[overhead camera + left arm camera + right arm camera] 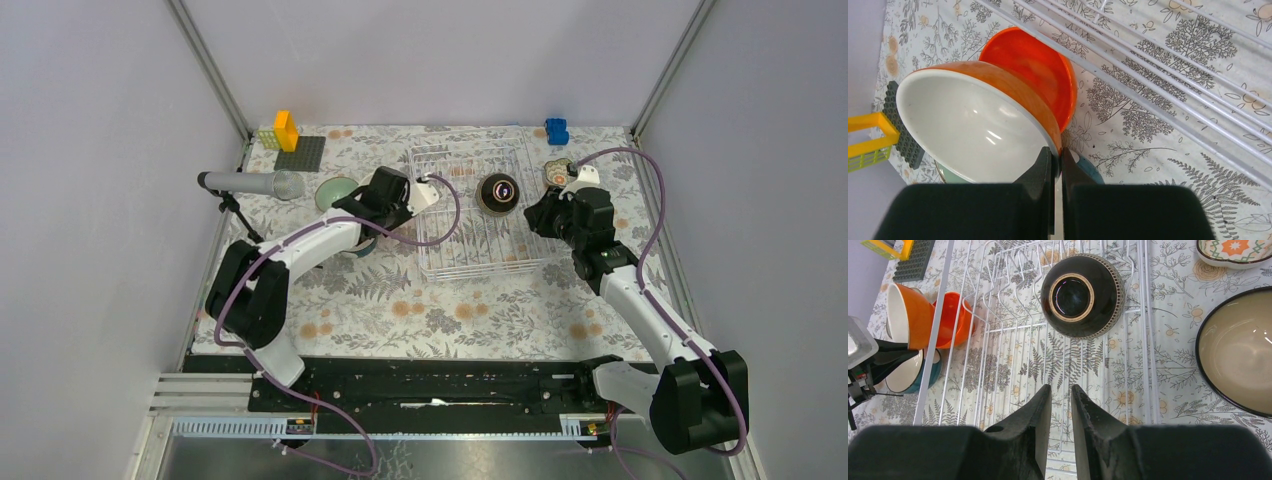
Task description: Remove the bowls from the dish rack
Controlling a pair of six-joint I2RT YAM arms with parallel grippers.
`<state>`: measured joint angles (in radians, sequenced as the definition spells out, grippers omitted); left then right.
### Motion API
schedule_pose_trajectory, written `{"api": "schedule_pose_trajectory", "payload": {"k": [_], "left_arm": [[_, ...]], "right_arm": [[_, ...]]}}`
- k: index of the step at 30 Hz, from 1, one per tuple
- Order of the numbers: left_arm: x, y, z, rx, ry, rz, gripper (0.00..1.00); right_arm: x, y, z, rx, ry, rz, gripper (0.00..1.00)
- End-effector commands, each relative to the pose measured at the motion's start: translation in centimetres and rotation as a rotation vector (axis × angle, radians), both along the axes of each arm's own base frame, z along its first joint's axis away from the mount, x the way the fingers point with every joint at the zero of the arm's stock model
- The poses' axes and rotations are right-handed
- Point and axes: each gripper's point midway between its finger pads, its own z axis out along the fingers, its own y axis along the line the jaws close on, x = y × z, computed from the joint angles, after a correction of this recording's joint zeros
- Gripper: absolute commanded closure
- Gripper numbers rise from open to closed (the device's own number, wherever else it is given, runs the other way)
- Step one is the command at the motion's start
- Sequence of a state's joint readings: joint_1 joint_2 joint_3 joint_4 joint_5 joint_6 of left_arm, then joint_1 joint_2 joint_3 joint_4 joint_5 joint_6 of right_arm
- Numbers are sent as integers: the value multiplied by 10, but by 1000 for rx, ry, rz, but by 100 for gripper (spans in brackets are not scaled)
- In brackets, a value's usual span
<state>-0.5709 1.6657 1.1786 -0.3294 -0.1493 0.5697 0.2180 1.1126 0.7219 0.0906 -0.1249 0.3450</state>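
My left gripper (pixel 1057 156) is shut on the rim of an orange bowl (pixel 973 120) with a white inside, held tilted just left of the dish rack (pixel 440 255). A second, all-orange bowl (pixel 1033 70) leans behind it. A teal blue bowl (pixel 1094 168) and a mint green bowl (pixel 335 190) sit below. A dark brown bowl (pixel 1082 295) lies upside down in the rack. My right gripper (pixel 1061 390) hovers over the rack's near part, open a little, with nothing between its fingers.
A cream bowl (pixel 1238 350) with a dark rim and a small patterned bowl (pixel 1235 250) stand right of the rack. At back left are a dark baseplate (pixel 303 155), a yellow block (pixel 286 130) and a grey microphone (pixel 250 183). A blue block (pixel 556 130) sits at the back right.
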Motion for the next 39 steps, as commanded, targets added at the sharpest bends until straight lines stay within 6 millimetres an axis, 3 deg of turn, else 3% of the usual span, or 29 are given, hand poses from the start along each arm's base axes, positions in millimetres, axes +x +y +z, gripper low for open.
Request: {"api": "schedule_pose_trajectory", "payload": {"k": [1, 3, 4, 5, 6, 7, 9, 10, 11, 15, 20, 27, 33, 39], "left_arm": [[17, -14, 22, -28, -62, -86, 100], [19, -14, 19, -14, -54, -89, 96], [21, -15, 17, -10, -49, -89, 87], [19, -15, 14, -3, -30, -90, 72], [19, -15, 10, 5, -11, -89, 38], [18, -16, 9, 7, -2, -87, 28], [18, -16, 9, 10, -2, -82, 24], [18, -15, 10, 11, -5, -77, 7], [17, -15, 13, 13, -13, -70, 2], [11, -19, 30, 31, -72, -35, 1], [-10, -37, 58, -14, -162, -28, 1], [-40, -53, 82, -153, -215, 158, 1], [-47, -47, 114, -488, -307, 529, 1], [-67, -90, 108, -817, -107, 493, 1]], "right_arm": [[8, 4, 31, 28, -91, 6, 72], [9, 5, 32, 31, -91, 5, 71], [9, 5, 31, 33, -91, 4, 71], [10, 5, 30, 34, -89, 3, 71], [11, 5, 30, 35, -90, 3, 71], [11, 6, 29, 37, -88, 3, 71], [13, 7, 26, 40, -81, 6, 71], [14, 8, 25, 41, -77, 11, 70], [14, 10, 23, 45, -72, 19, 68], [17, 18, 17, 53, -48, 61, 50], [24, 25, 12, 65, -31, 88, 32], [51, 21, 1, 50, 17, 21, 2], [81, 24, -11, 63, 67, -28, 0], [98, 16, -29, 105, 135, -158, 0]]}}
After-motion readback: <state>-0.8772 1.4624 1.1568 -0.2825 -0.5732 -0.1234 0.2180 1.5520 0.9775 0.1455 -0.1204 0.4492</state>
